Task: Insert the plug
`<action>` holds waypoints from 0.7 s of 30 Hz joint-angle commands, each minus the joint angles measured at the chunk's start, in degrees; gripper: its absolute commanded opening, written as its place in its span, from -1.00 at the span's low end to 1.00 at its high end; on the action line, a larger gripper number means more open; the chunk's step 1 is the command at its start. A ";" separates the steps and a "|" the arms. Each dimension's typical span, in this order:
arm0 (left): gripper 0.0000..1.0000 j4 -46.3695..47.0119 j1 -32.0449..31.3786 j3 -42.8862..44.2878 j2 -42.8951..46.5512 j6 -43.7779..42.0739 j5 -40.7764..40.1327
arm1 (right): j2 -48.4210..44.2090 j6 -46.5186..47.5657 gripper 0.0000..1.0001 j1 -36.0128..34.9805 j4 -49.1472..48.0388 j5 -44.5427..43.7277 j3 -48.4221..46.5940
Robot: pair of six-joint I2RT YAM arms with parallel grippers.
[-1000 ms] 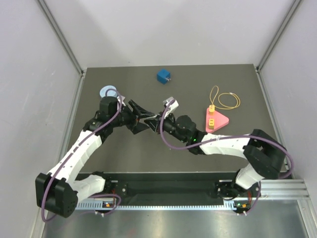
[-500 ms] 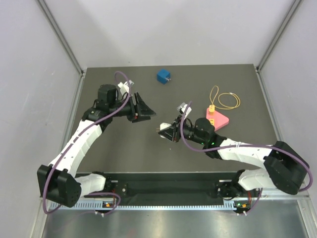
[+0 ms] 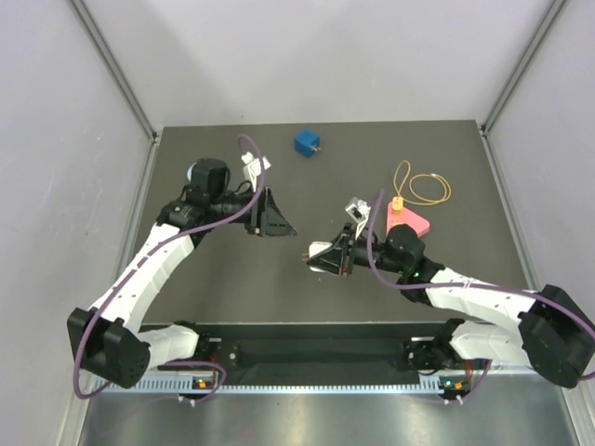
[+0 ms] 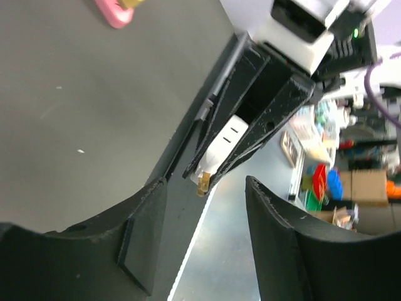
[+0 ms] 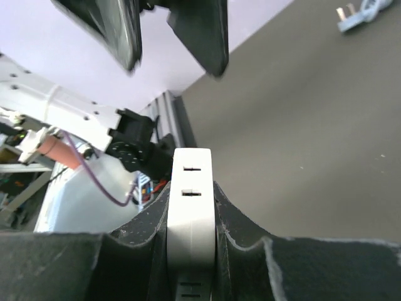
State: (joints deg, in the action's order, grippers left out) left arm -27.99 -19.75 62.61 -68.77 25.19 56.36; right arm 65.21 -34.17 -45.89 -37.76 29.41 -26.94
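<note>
Right gripper point(image 3: 318, 258) clamped on the white socket block point(image 5: 191, 207), opposite the left gripper point(image 3: 277, 216) — fingers apart, holding nothing. The plug point(image 5: 354, 15) lies on the table well ahead of the right gripper. Probable step: fetching the plug — the left gripper must first grasp its body.

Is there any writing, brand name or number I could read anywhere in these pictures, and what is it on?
No text can be read in any view.
white socket block held in the right gripper: plain slots only, no lettering.
blue cube and pink triangle: no marks visible.
shelf clutter beyond the table in the left wrist view: too blurred to read.
</note>
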 commanded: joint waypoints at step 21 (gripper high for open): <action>0.01 2.41 -10.48 -1.17 -0.49 -6.56 5.43 | -5.71 -5.64 -1.00 0.98 -7.42 5.92 -0.40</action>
State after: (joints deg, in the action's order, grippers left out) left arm -28.08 -29.54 61.76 -69.19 20.69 59.24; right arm 60.55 -39.18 -45.56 -41.06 34.41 -26.94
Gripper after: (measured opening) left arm 0.503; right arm 0.197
